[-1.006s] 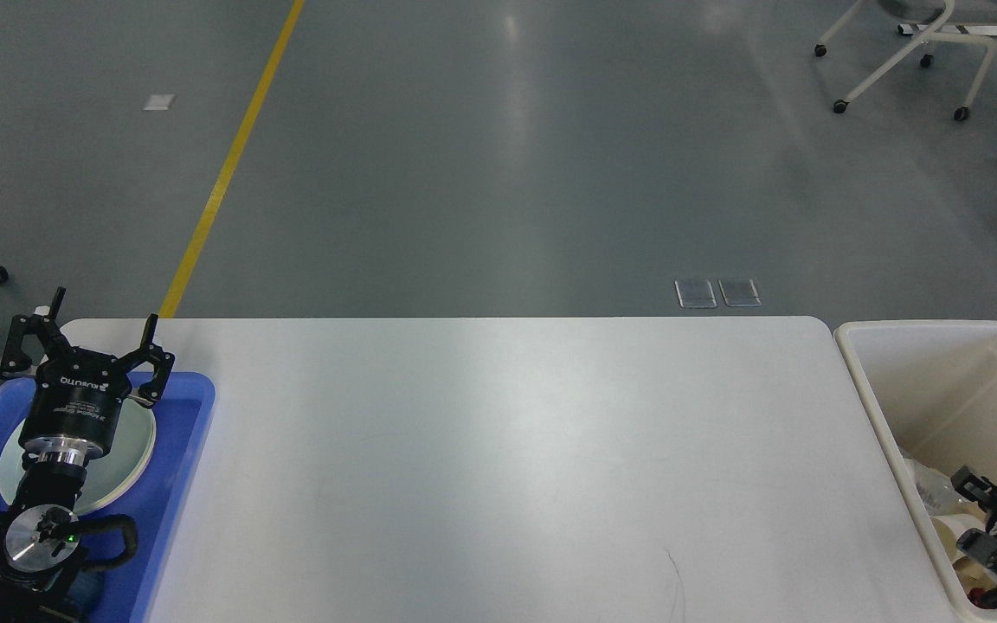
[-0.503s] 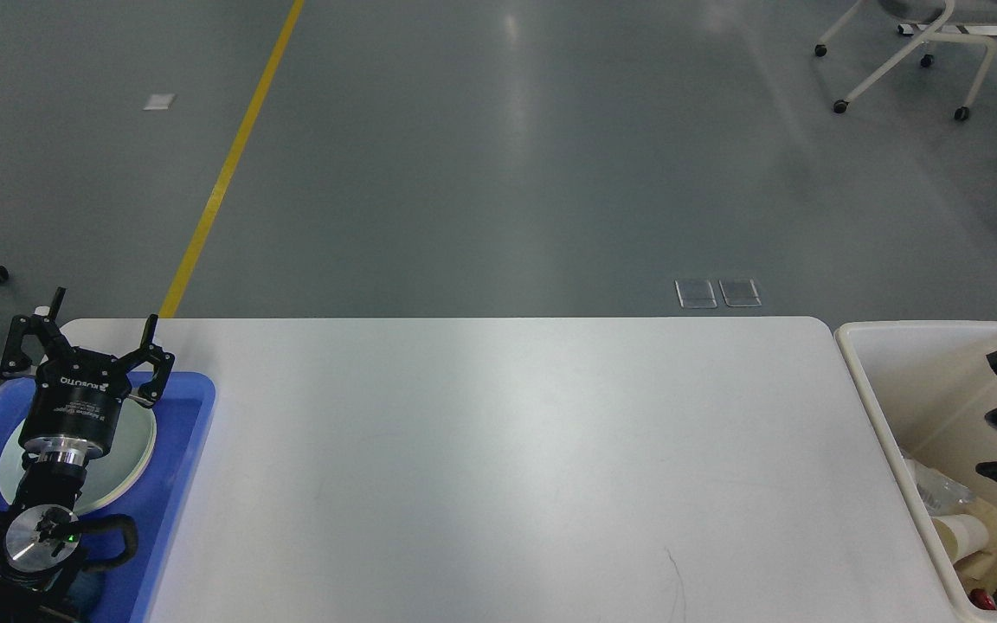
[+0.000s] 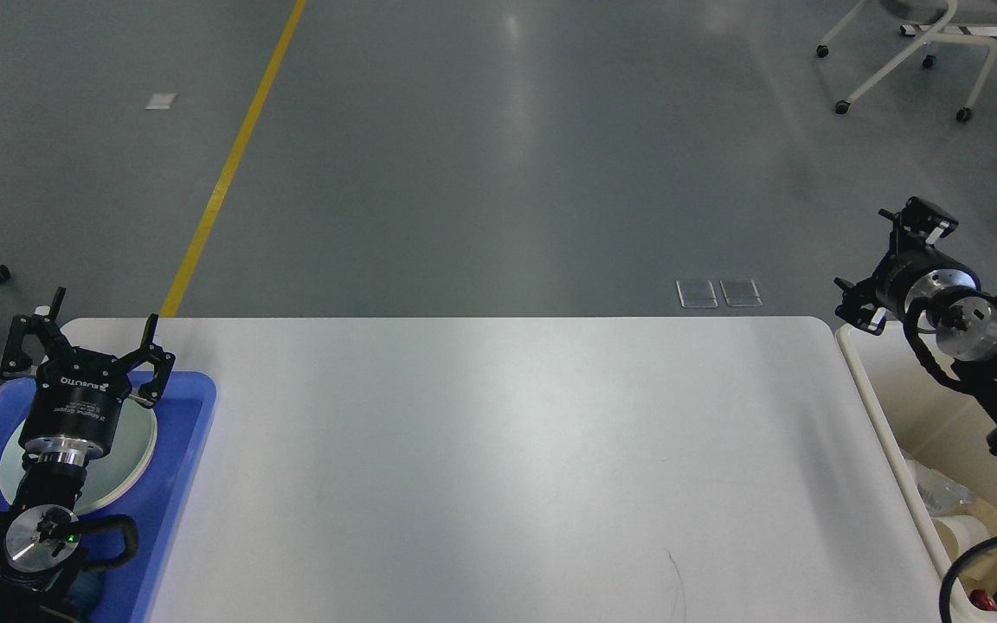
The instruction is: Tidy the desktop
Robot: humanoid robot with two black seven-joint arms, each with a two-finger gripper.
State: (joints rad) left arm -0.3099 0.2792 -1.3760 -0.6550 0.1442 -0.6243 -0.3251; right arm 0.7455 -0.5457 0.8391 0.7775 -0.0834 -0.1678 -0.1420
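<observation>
The desktop point(image 3: 507, 450) is a wide white tabletop with rounded corners, and its surface is bare. My left gripper point(image 3: 92, 336) hangs open over the far end of a blue tray point(image 3: 180, 484) at the table's left edge, with nothing between its fingers. A white plate point(image 3: 133, 450) lies in the tray under that arm. My right gripper point(image 3: 864, 253) is raised above the table's far right corner, over the rim of a cream bin point(image 3: 869, 381). Its fingers are spread open and hold nothing.
The cream bin holds crumpled clear plastic point(image 3: 940, 493) and a paper cup point(image 3: 970, 538). A black cable point(image 3: 966, 562) loops over its near end. White wheeled chair legs point(image 3: 897, 61) stand on the grey floor at the far right, and a yellow floor line point(image 3: 221, 182) runs at the left.
My right arm has risen out of the cream bin and swung up and to the left, above the bin's far rim. The left arm has not moved.
</observation>
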